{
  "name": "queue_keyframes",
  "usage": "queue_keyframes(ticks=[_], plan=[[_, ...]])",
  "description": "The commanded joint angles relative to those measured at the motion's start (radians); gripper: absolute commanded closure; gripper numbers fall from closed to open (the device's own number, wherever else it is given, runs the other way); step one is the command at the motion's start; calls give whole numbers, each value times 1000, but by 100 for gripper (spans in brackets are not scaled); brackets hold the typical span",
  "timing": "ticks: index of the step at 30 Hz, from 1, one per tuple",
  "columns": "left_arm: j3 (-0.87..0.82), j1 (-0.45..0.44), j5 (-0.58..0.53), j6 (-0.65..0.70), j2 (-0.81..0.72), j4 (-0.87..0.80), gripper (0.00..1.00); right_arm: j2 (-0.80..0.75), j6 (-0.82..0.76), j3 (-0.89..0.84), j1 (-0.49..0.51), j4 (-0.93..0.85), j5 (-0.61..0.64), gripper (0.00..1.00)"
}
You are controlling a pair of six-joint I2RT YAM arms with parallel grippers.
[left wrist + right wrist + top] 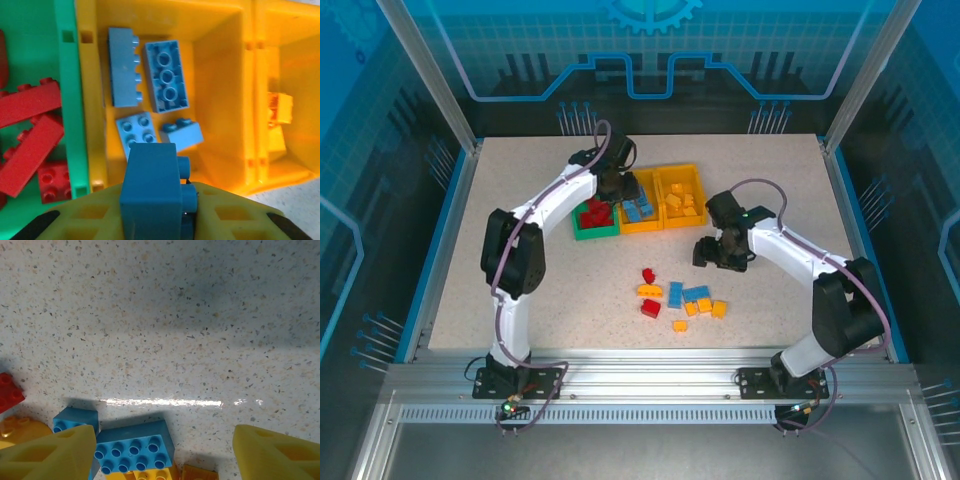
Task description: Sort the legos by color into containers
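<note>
Left gripper [156, 217] clamps blue brick [150, 182], bottom centre, over middle bin [220, 100]. Right gripper [162, 447] fingers spread, empty, above table [160, 315].

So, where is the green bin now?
In the top view the green bin is the left end of the row, joined to the middle yellow bin. It holds red bricks.
</note>
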Motion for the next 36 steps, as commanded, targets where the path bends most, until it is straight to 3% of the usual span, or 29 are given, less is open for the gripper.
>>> queue_keyframes(ticks=[1,3,5,8,10,19,29,36], plan=[[72,1,40,41,75,-45,61,-21,39,-14,27,25,4,26],[81,3,47,40,88,-31,57,-19,42,-15,36,28,3,26],[63,3,51,30,79,5,46,-16,44,-13,49,34,2,26],[-9,4,64,9,22,79,14,-4,32,2,83,33,14,26],[-64,3,61,-2,-27,112,3,9,21,15,107,34,25,26],[-353,19,15,-58,-297,195,1,147,-108,182,262,45,50,27],[-637,181,41,-125,-525,179,1,409,-141,403,370,-20,68,32],[-774,277,54,-120,-646,172,1,528,-172,495,377,-67,53,46]])
